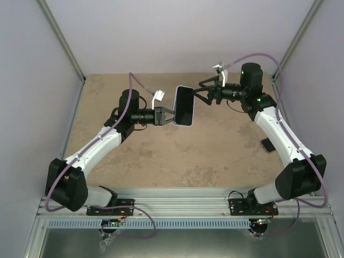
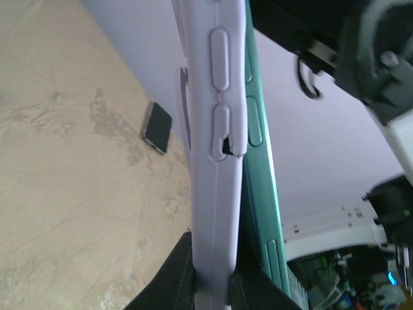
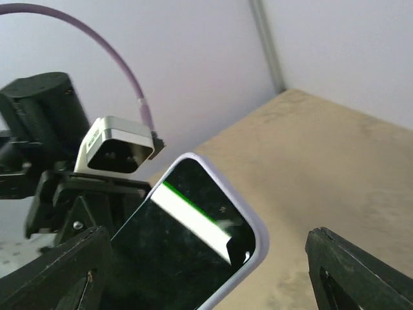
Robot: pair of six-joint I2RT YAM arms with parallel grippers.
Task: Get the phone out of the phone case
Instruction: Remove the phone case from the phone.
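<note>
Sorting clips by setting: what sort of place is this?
Probably a robot test cell: plain walls box in a table, with left arm and right arm bolted to a metal rail.

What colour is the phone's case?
Pale lilac rubbery phone case; the left wrist view shows it best.

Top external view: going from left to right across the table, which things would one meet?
left gripper → phone case holding the phone → right gripper → small dark device lying on the table
</note>
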